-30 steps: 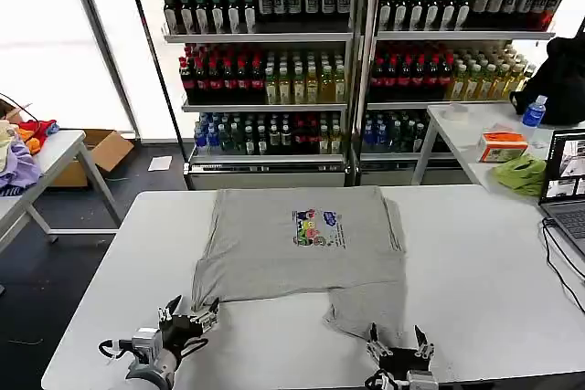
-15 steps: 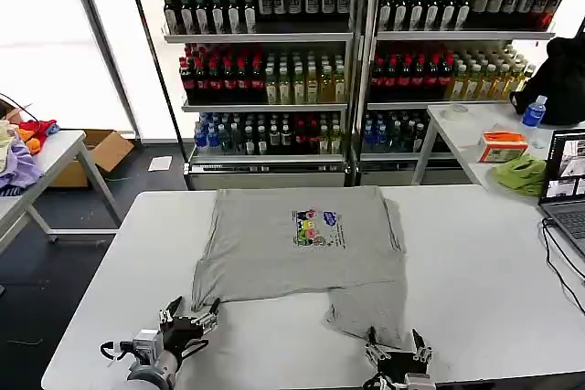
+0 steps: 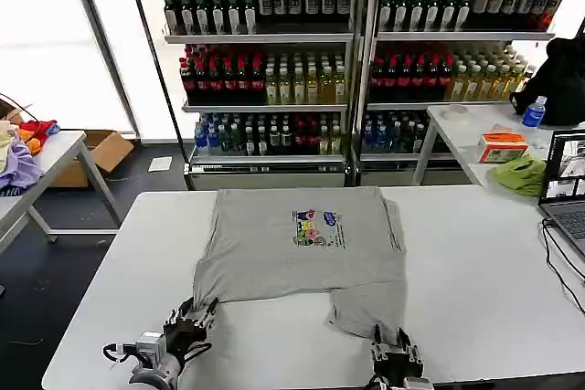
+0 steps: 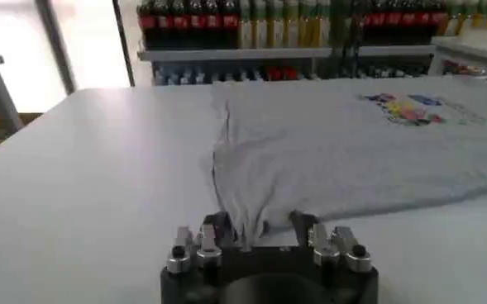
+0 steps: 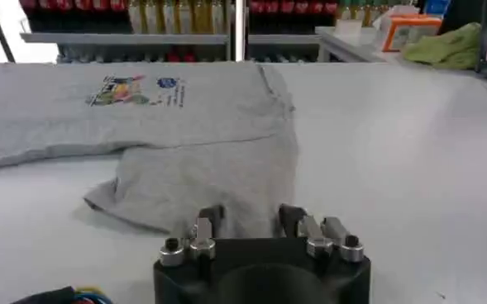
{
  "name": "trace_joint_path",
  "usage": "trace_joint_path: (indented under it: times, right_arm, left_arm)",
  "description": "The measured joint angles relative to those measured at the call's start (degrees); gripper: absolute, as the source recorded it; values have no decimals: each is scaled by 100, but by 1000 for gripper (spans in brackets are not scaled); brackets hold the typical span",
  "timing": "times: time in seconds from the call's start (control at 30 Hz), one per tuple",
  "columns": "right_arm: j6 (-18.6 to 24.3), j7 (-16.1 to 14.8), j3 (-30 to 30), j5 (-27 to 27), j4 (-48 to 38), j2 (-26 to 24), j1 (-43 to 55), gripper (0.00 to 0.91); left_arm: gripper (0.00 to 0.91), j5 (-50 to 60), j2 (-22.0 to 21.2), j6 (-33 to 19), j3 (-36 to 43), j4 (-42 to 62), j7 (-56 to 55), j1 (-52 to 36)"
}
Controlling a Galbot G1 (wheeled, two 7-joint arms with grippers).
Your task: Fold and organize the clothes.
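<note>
Both tools at shirt [image 3: 302,244] near hem; left tool [image 3: 194,317], right tool [image 3: 395,346].

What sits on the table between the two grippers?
Bare white table in the head view; left gripper and right gripper each meet the grey shirt's near edge.

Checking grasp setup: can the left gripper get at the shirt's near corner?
Likely yes. The left gripper already sits at the shirt corner, fabric between its fingers in the left wrist view, with bare table around it.
</note>
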Motion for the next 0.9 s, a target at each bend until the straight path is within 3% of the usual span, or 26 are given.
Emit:
trace_joint_path:
  times: [0.27, 0.9]
  right_arm:
    - [144, -38, -30, 20, -22, -3, 41, 0]
    - [413, -593, 211, -830, 421, -37, 581, 0]
  left_arm:
    - [0, 4, -7, -7, 27, -20, 55, -11]
    - [0, -42, -200, -516, -48, -401, 40, -225]
